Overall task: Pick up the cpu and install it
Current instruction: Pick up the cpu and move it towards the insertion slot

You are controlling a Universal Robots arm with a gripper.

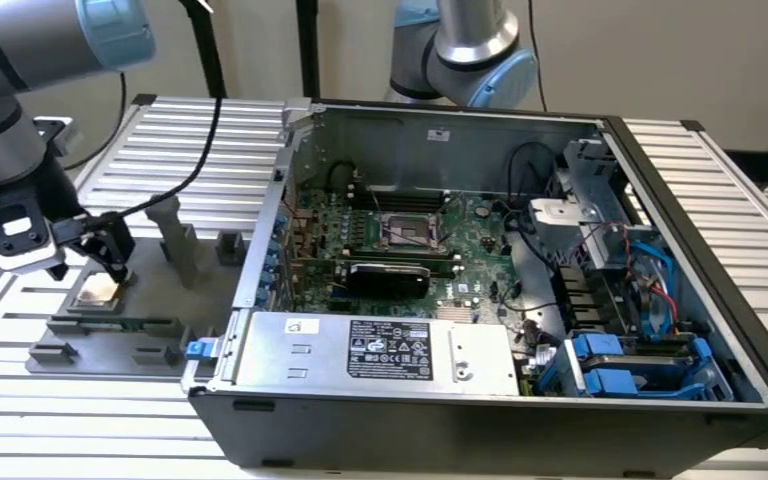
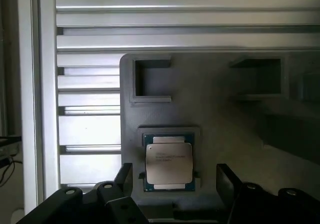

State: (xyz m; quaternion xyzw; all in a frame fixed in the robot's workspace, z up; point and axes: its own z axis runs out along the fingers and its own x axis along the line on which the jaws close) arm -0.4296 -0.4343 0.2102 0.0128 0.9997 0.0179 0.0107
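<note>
Jaws stand wide and empty either side of the cpu point(image 2: 169, 163), which lies flat in a recess of the grey holder point(image 2: 225, 134) on the desk point(image 1: 37, 420), probably to keep it square for grasping.

Spread fingers point(image 1: 117, 258) hang over the cpu point(image 1: 96, 291) on the grey fixture point(image 1: 157, 330).

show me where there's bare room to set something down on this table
Free: the bare slats nearer the exterior camera than the grey fixture, and the slat strip on the exterior view's right of the case. Crowded: inside the case, and the fixture, where the open pincer straddles the cpu.
</note>
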